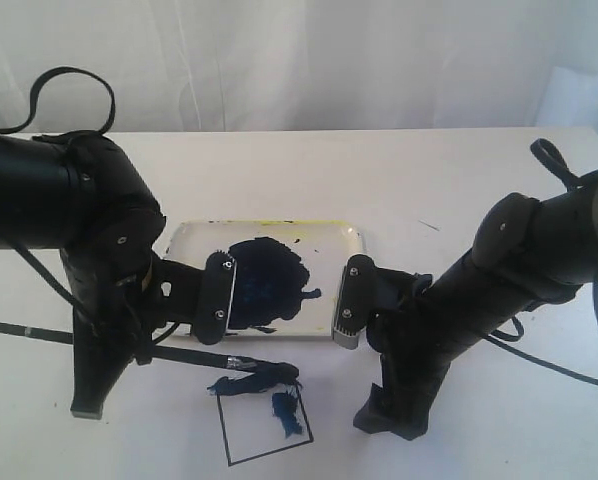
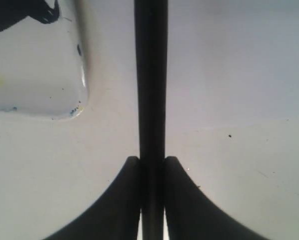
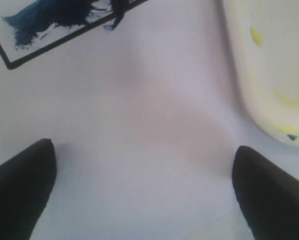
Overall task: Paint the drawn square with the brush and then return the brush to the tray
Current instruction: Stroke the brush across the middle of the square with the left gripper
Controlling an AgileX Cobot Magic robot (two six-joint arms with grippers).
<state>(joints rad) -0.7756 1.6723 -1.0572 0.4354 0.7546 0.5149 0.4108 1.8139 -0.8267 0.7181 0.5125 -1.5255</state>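
The brush (image 1: 194,357) lies slanted in front of the tray (image 1: 329,240), its dark tip (image 1: 279,375) on the top edge of the drawn square (image 1: 254,435). Blue smears (image 1: 287,412) mark the square's upper part; the rest of its inside is white. My left gripper (image 1: 91,395) is shut on the brush handle, which runs between the jaws in the left wrist view as the brush (image 2: 150,75), with the left gripper (image 2: 152,162) pressed against both its sides. My right gripper (image 1: 387,418) stands open right of the square. In the right wrist view the right gripper (image 3: 144,165) holds nothing.
A big dark blue paint blob (image 1: 264,280) fills the tray's middle. The tray's corner (image 2: 39,65) shows beside the brush in the left wrist view. The right wrist view shows the smeared square (image 3: 54,25) and the yellow-stained tray rim (image 3: 269,75). Black cables trail off both arms.
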